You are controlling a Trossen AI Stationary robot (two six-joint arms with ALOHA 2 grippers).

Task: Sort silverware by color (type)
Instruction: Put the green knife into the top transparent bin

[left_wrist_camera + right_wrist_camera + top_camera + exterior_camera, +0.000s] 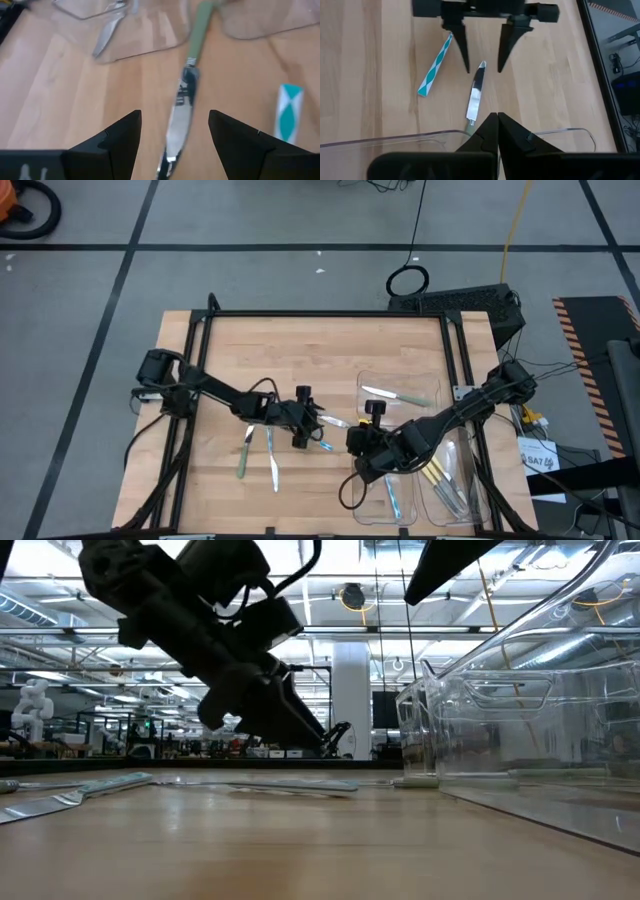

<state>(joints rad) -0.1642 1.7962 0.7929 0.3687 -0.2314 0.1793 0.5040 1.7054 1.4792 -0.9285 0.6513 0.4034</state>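
A green-handled knife (179,112) lies flat on the wooden table, its blade tip toward my left gripper (175,114) and its handle (200,25) reaching to the clear trays. My left gripper is open and low over the table, one finger on each side of the blade tip (481,66), touching nothing. My right gripper (496,117) is shut and hovers above the knife's handle end, by the trays' edge (358,448). Two more pieces of silverware (245,455) (272,462) lie flat on the table to the left.
A teal-and-white patterned strip (435,65) lies beside the knife. Clear plastic trays stand at the right: the far one (432,380) holds a green-handled piece (395,394), while the near ones hold blue-handled (392,498) and yellow-handled (440,478) pieces. A black frame (330,313) edges the table.
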